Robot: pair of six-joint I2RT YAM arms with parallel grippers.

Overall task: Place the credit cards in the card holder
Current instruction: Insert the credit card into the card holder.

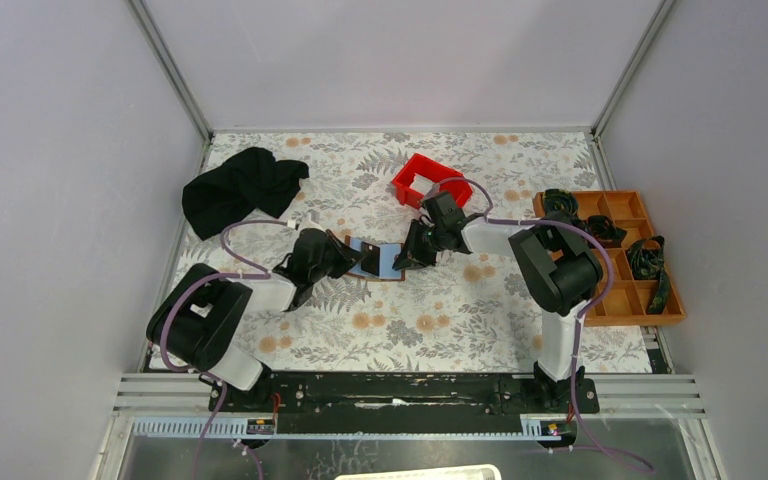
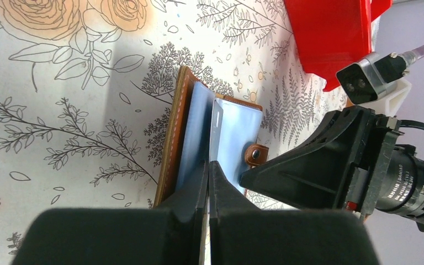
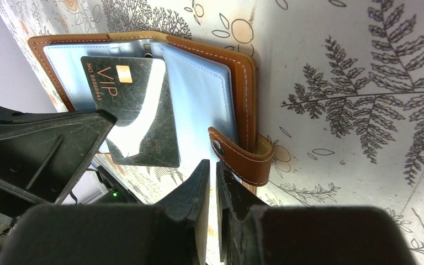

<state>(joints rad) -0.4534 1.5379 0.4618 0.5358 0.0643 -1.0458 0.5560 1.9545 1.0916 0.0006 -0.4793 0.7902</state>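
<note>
Left end effector (image 2: 208,164) clamped on credit card (image 3: 138,110) (one corner hidden); right end effector (image 3: 212,165), grip unclear.

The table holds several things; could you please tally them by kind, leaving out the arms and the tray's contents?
Card holder: 1
Credit card: 1
Red bin: 1
Compartment tray: 1
Black cloth: 1
Total: 5

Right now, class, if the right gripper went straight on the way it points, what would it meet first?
Probably the card holder: the right gripper points at its blue inner pocket beside the tab clasp; depth unclear.
</note>
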